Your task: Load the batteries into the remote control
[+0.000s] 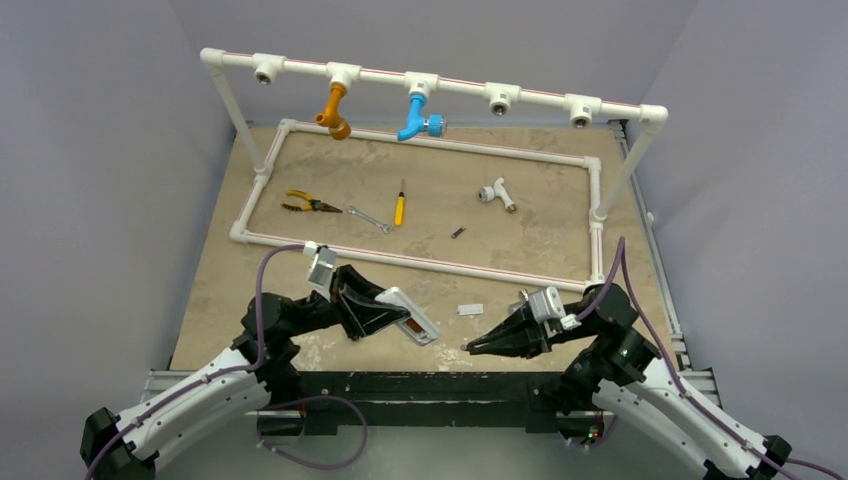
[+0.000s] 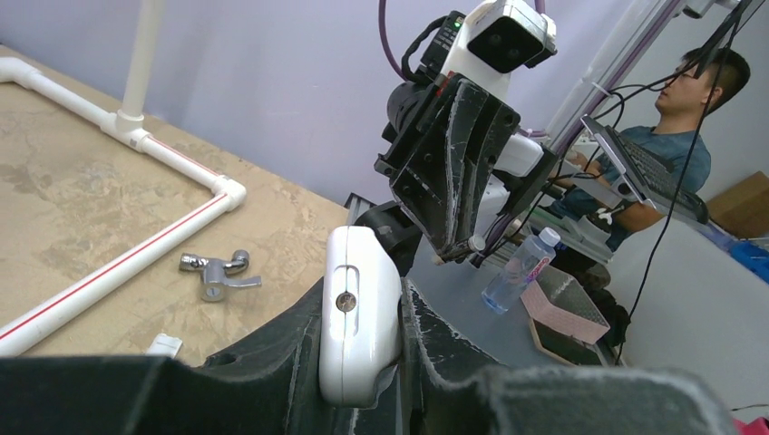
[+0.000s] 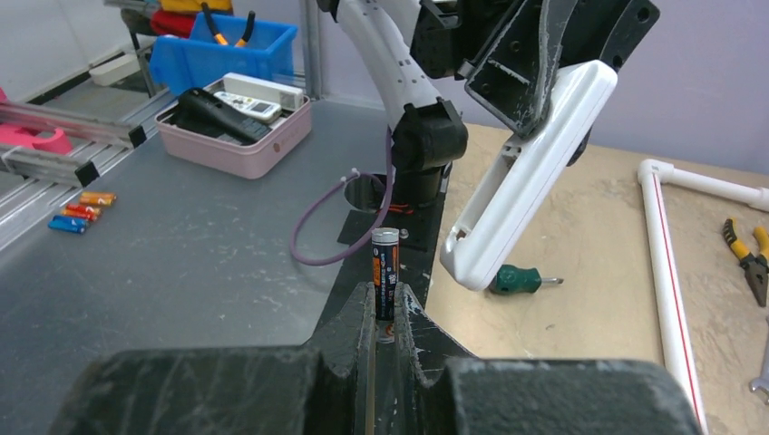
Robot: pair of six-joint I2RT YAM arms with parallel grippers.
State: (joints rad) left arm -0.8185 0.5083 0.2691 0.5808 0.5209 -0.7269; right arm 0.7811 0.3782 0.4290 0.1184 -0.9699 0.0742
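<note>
Near edge of the counter (image 1: 215,300), between both arms: my left jaws are clamped on the remote control (image 1: 412,318), held off the surface and tilted, one end slanting down. My right jaws are closed on one battery (image 3: 385,267), upright, top end sticking out past the tips. It sits close to the remote's lower end, not touching. Out on the counter the second battery (image 1: 458,232) lies inside the white pipe frame (image 1: 450,265), well apart from both arms. Small flat white cover (image 1: 469,309) rests between my two jaws.
</note>
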